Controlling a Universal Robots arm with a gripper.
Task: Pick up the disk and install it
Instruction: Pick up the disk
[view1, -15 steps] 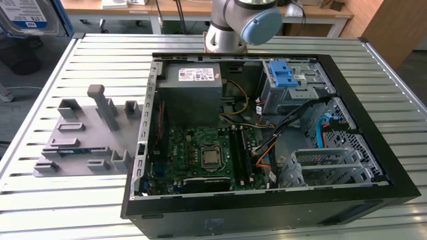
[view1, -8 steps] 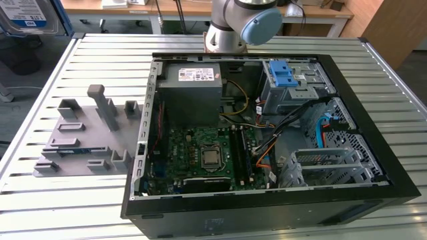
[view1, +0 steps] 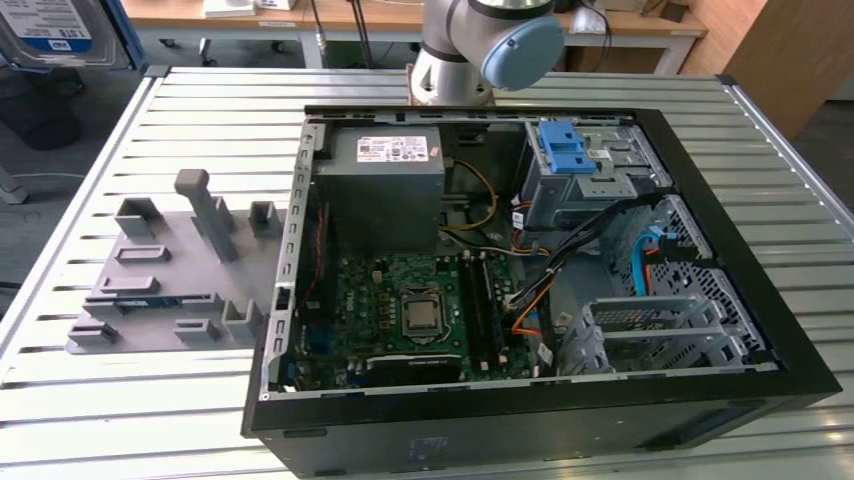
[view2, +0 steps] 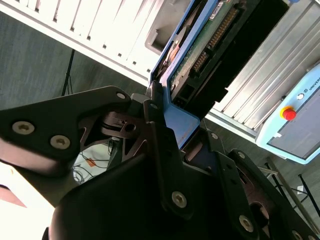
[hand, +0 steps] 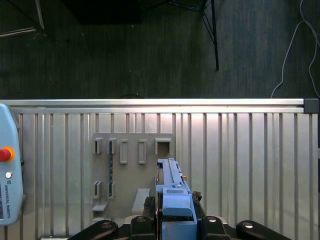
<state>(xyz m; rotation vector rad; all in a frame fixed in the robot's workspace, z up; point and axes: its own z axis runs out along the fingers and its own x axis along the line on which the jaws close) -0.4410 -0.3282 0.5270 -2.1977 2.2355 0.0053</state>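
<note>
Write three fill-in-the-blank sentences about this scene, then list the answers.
The claw is shut on the disk, gripping its ____ carrier bracket.
The grey fixture lies on the exterior view's ____ of the open computer case.
The round button on the teach pendant is ____.
Missing words: blue; left; red.

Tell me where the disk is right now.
The disk is clamped edge-on in the gripper, seen in both wrist views; in the first wrist view the grey fixture plate on the slatted table lies behind it.
</note>
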